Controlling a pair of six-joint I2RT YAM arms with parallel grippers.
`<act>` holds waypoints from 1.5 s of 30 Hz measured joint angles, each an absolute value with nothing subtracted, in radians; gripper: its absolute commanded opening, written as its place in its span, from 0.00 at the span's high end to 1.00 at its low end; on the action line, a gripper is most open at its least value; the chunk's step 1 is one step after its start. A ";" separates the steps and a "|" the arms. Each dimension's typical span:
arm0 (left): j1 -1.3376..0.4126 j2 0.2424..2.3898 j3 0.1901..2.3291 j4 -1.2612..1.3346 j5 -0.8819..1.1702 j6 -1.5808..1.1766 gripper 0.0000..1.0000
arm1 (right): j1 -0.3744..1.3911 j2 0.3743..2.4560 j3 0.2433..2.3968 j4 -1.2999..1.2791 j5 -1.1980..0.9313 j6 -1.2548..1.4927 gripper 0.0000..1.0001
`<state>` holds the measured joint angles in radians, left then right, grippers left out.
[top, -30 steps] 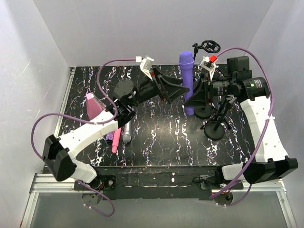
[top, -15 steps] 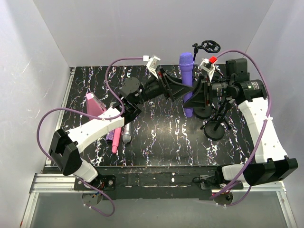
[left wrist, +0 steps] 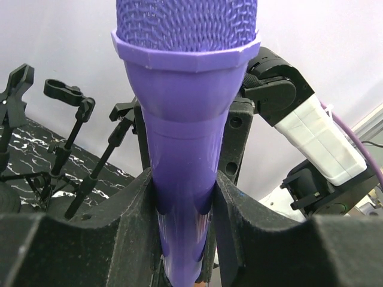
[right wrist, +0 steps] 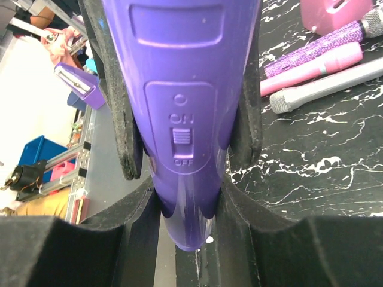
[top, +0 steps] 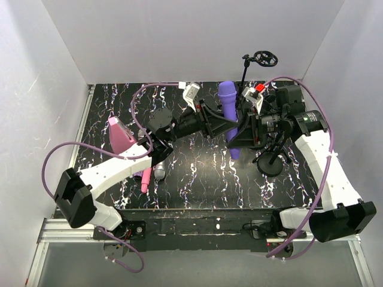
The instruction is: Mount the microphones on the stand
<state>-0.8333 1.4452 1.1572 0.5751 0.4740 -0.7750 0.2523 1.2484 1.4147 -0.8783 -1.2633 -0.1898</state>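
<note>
Grips on one thing: left tool point(left wrist: 184, 186) and right tool point(right wrist: 185, 203) both clamp the upright purple microphone point(top: 227, 104) high above the counter.

upright purple microphone point(left wrist: 186, 119), left end effector point(left wrist: 183, 206) pinching it

Black bench point(top: 203, 179) w/ thin white marble lines on top, flat, fills the middle. 3 plain white walls stand round it: back wall point(top: 191, 36), L wall point(top: 36, 89) & R wall point(top: 353, 54), each meeting a bench edge. At the near edge runs a silver metal rail point(top: 191, 240), w/ grey floor point(top: 197, 269) below. Light is bright & even, shadows soft. In the right wrist view the room past the bench looks messy & blurry, w/ a blue box point(right wrist: 37, 150) low down.
</note>
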 measured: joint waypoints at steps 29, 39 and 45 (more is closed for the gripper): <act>-0.833 0.988 0.924 0.066 0.326 -0.466 1.00 | 0.268 1.169 1.512 -1.095 -1.161 -0.499 0.12; -0.833 1.076 0.925 0.022 0.397 -0.414 1.00 | 0.268 1.225 1.611 -1.016 -1.127 -0.369 0.12; -0.833 1.145 0.944 0.023 0.421 -0.411 1.00 | 0.268 1.311 1.647 -0.912 -1.175 -0.190 0.12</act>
<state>-0.8330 1.1446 0.9440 0.0231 0.4210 -0.4107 0.2676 1.3113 1.6466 -0.9115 -1.1748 -0.1902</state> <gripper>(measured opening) 0.359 0.880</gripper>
